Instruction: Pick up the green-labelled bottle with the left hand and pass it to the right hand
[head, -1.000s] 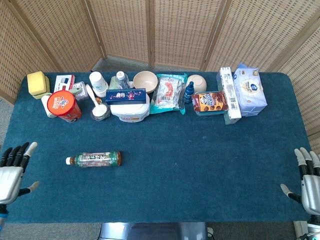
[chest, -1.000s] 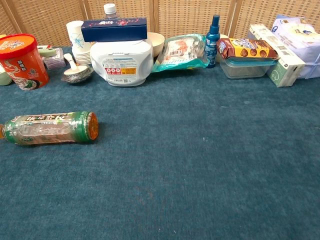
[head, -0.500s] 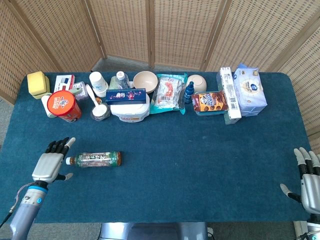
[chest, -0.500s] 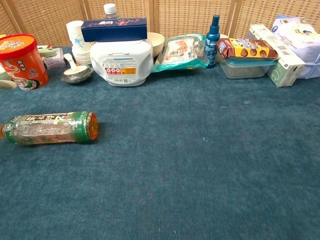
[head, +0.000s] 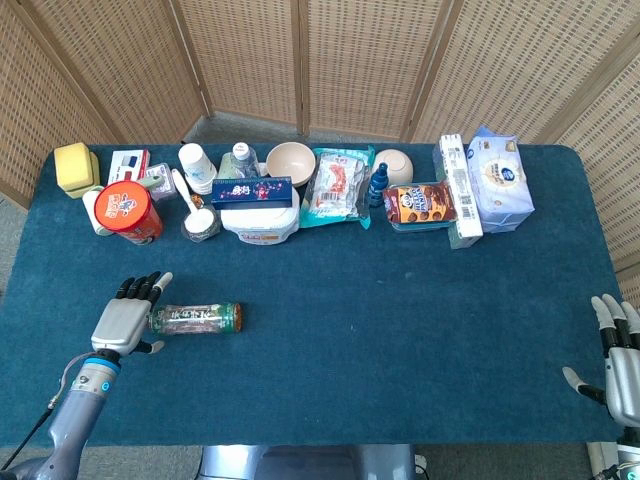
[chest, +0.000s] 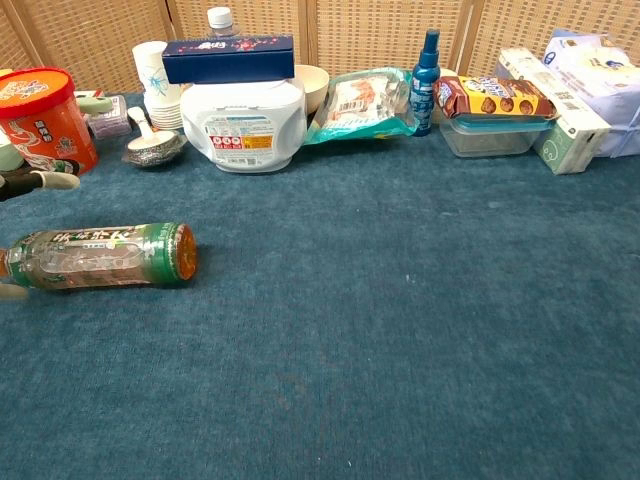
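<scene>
The green-labelled bottle lies on its side on the blue tablecloth, cap end pointing left; in the chest view the bottle is at the left edge. My left hand hovers over the bottle's cap end with fingers spread, holding nothing. In the chest view only its fingertips show at the far left. My right hand stays at the table's front right corner, fingers apart and empty.
A row of goods lines the back: red tub, paper cups, white container with a dark blue box, snack bag, blue spray bottle, cookie pack, tissue packs.
My left hand has moved right from the table's left edge to the bottle's cap end. The bottle and my right hand have stayed put.
</scene>
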